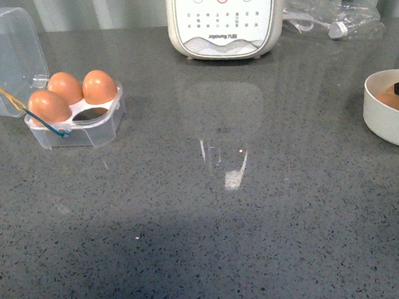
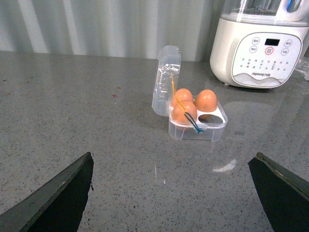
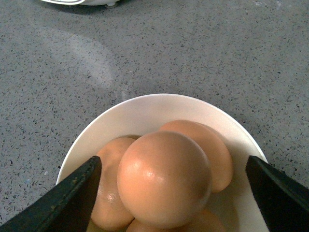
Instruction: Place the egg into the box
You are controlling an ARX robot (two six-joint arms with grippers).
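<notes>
Your right gripper (image 3: 171, 193) hangs over the bowl (image 3: 145, 108), fingers apart flanking the egg (image 3: 164, 176), seemingly without contact; left gripper (image 2: 171, 193) likewise spread, empty.

Grey speckled tabletop (image 1: 193, 228) carries all items. White appliance (image 1: 228, 16) with button panel and small display stands at the far edge; its reflection shows on the surface in front. Clear bag (image 1: 331, 15) with white contents lies just beside it. Round white bowl (image 1: 387, 121) sits at the right edge. Ribbed panelling (image 2: 96, 24) stands behind.
</notes>
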